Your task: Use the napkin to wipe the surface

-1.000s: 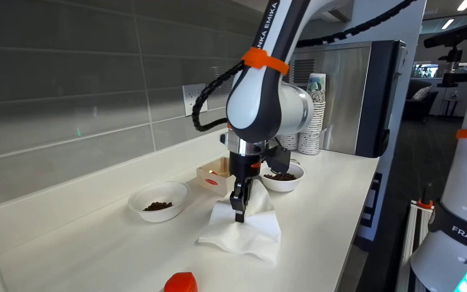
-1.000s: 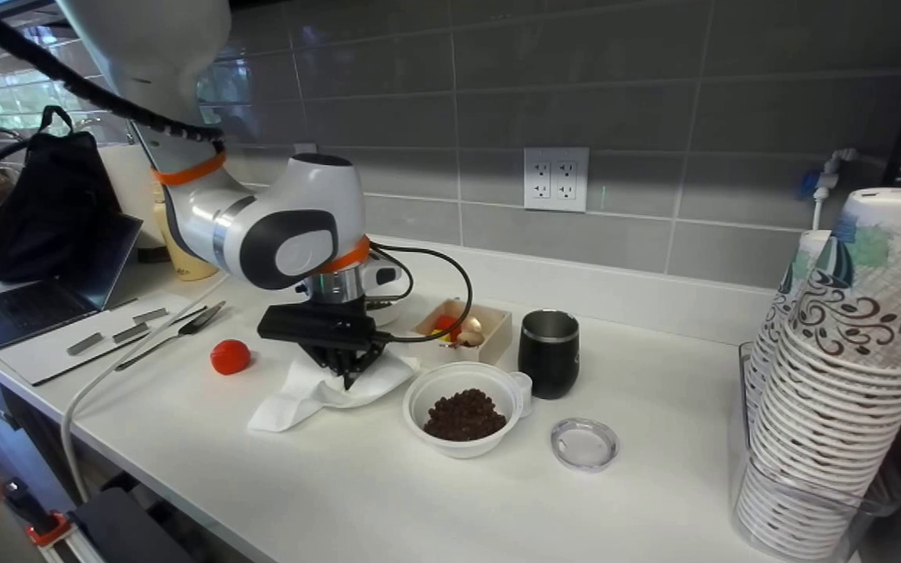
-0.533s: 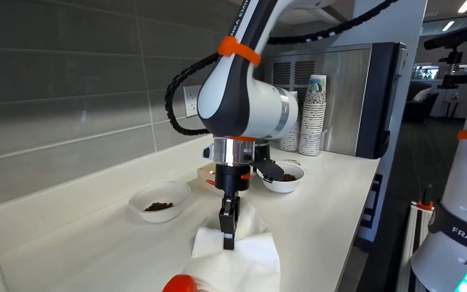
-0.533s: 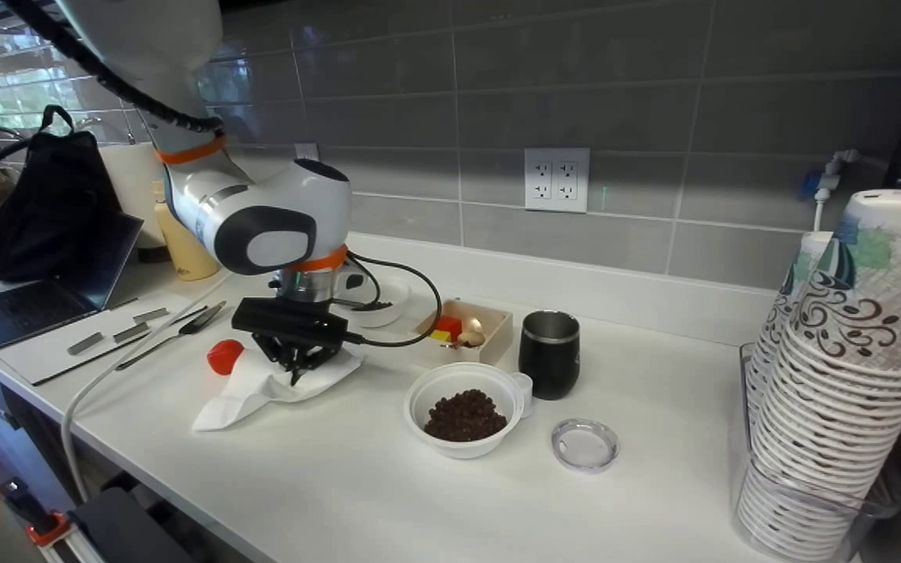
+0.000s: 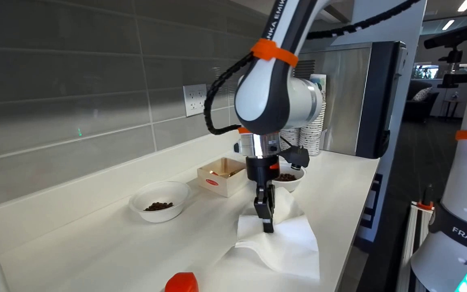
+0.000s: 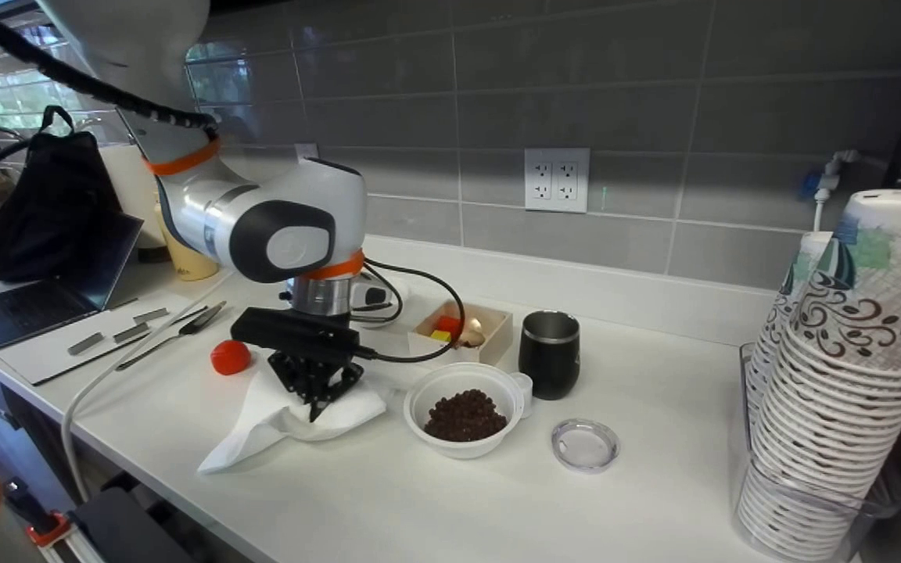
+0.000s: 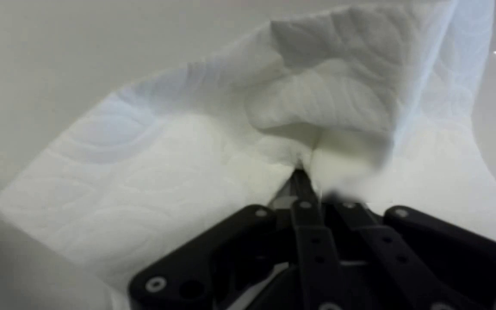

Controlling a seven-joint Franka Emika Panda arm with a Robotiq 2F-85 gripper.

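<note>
The napkin (image 5: 294, 253) is a white, creased sheet bunched around the fingertips and spread on the countertop in both exterior views. My gripper (image 5: 268, 229) points straight down and is shut on the napkin's middle, with its tips low at the surface. In an exterior view the napkin (image 6: 251, 434) has one corner drawn out toward the front edge and the gripper (image 6: 314, 414) at its folded middle. In the wrist view the napkin (image 7: 144, 185) fills most of the picture, and its folds partly hide the fingertips. The surface (image 5: 136, 255) is the off-white countertop.
A bowl (image 6: 462, 449) with dark pellets stands near the napkin. Another bowl (image 5: 160, 218) stands by the wall. A small box (image 5: 221, 185), black cup (image 6: 549, 363), clear lid (image 6: 585, 446) and red object (image 6: 230, 357) are around. Cup stacks (image 6: 834, 438) stand at the end.
My gripper drags the napkin along the counter: first toward the red object, then back away from it and toward the front edge. The grip stays shut. The other objects stay put.
</note>
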